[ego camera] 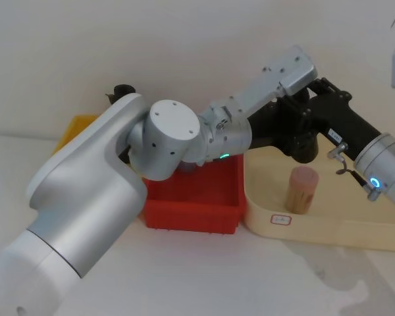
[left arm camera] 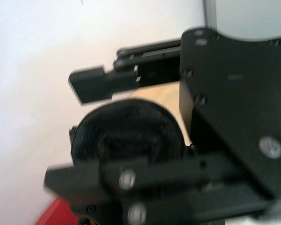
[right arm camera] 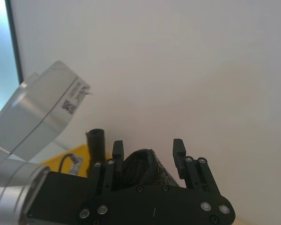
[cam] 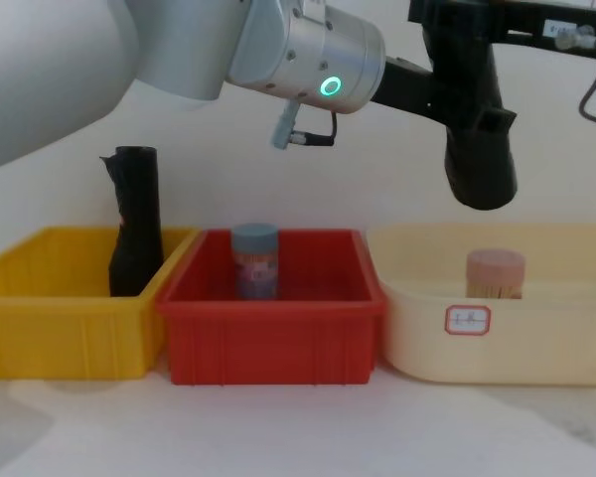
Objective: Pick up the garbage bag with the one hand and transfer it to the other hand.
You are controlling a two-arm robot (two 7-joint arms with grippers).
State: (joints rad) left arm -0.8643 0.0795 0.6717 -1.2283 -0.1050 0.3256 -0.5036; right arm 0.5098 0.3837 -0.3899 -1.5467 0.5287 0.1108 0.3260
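Handover is taking place in the air above the cream tray [cam: 497, 348]: the garbage bag [cam: 480, 149] is hanging between both grippers. The left gripper [left arm camera: 112, 136] is pinching it; the right gripper [right arm camera: 147, 157] has closed on it too. A wooden jar [cam: 495, 273] is standing directly beneath; a second black roll [cam: 134, 224] is sitting in the yellow bin [cam: 50, 318], left.

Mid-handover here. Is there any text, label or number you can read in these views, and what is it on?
Nothing reads clearly.
Red-bordered sticker on the cream tray: handwritten marks, too small to read.
Printed label on the jar in the red bin: blurred.
Barcode sticker on the silver arm link: digits blurred.
Garbage bag: no print visible.
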